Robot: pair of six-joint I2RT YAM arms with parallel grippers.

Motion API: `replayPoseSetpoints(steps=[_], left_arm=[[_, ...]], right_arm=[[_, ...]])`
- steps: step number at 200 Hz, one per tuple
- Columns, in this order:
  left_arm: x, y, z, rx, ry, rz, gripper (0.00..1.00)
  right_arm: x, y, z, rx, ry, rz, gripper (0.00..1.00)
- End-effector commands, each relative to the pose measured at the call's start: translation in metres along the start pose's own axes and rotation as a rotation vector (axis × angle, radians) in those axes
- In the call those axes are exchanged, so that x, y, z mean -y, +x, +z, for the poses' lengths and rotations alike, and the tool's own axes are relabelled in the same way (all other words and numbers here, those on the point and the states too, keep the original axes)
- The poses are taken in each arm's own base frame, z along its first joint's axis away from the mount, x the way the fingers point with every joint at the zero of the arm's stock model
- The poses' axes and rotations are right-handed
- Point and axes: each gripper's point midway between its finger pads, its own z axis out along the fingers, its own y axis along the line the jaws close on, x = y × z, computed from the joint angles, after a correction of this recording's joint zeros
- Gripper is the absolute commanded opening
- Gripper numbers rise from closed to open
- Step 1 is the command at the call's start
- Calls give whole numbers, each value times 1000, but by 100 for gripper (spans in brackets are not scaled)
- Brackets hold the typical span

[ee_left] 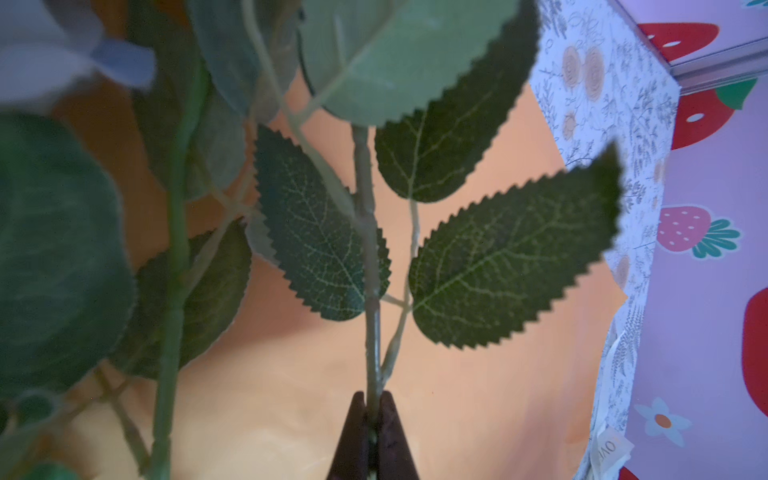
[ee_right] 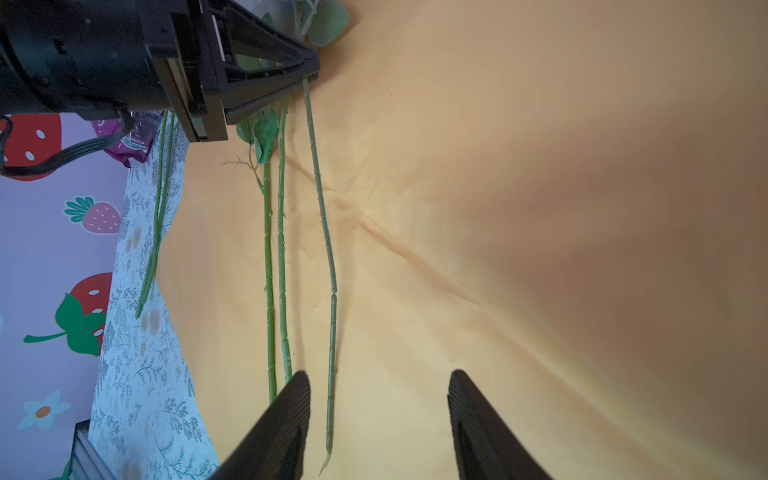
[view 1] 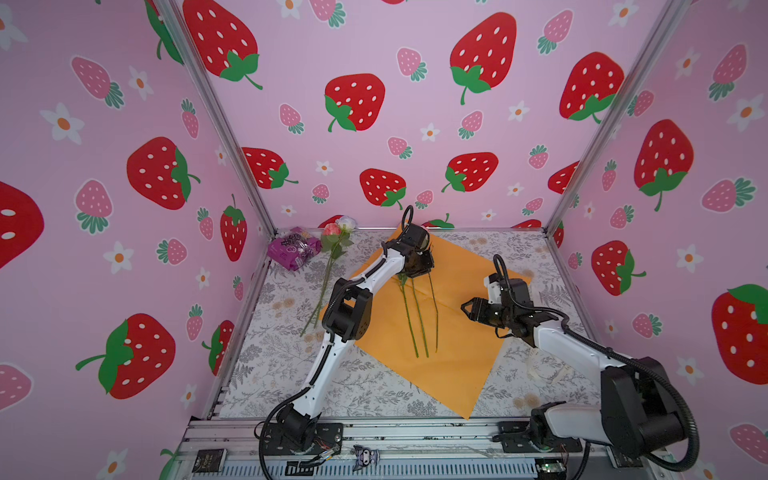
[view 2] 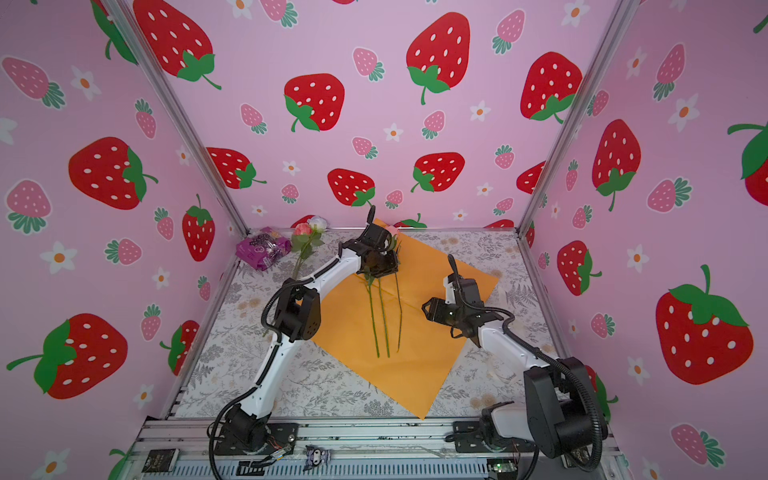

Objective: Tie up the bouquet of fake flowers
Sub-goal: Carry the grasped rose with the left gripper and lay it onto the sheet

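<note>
In a top view, mid-frame, the left hand (view 1: 423, 269) is clamped on one stem (ee_right: 320, 199), holding it beside two other stems (ee_right: 281, 249) on the orange wrapping paper (view 1: 457, 361), apparently to gather them for tying. The right hand (view 1: 465, 311), jaws wide and empty, hovers lower right.

Legible markings: one partial reading, the rest too small or too blurred.
White tag (ee_left: 609, 451) at the edge of the table (ee_left: 602, 124), left wrist view: dark capitals, "OV" readable, the remainder not. Black plate (view 1: 209, 460) on the front rail (view 1: 415, 434), seen in both top views: pale lettering, too small to read. Purple packet (view 1: 293, 248) at the back left corner: white printed panel in the right wrist view (ee_right: 133, 145), blurred, not readable.
</note>
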Motion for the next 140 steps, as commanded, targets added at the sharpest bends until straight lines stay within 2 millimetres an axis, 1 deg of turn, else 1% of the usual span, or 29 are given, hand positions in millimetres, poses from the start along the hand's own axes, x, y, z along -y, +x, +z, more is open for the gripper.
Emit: replayPoseSetpoints(steps=[1,14,16,21,27,37,58,65,84,99,108,117,127,140], left_arm=[[2,-1,0,12,-33,21,4],[-4,2,3,3,-51,20,5],[-5,2,3,2,-53,20,8],[-6,3,4,-3,-55,19,12],[-5,4,4,-9,-49,23,16],[-4,7,4,-21,-42,25,17],[4,7,-5,-26,-21,34,22],[6,7,-10,-26,-17,39,25],[12,7,-23,-11,-5,42,26],[24,8,-37,-6,47,49,27],[32,9,-45,-7,79,56,29],[37,13,-52,-16,107,60,30],[42,16,-62,-23,123,64,30],[45,19,-78,-11,137,79,31]], right_arm=[[1,5,5,-20,-21,13,57],[0,5,6,-21,-27,13,56],[0,5,6,-22,-27,14,56],[1,6,7,-24,-27,13,56],[1,5,8,-23,-27,11,56],[0,4,8,-24,-26,10,56],[-2,3,10,-32,-35,7,57],[-3,2,11,-35,-39,6,56],[-4,1,10,-32,-40,1,56],[-4,0,9,-26,-40,-3,57],[-6,-2,9,-21,-43,-10,57],[-9,-6,9,-11,-56,-15,56],[-18,-12,11,3,-98,-33,56],[-26,-18,17,0,-121,-52,55]])
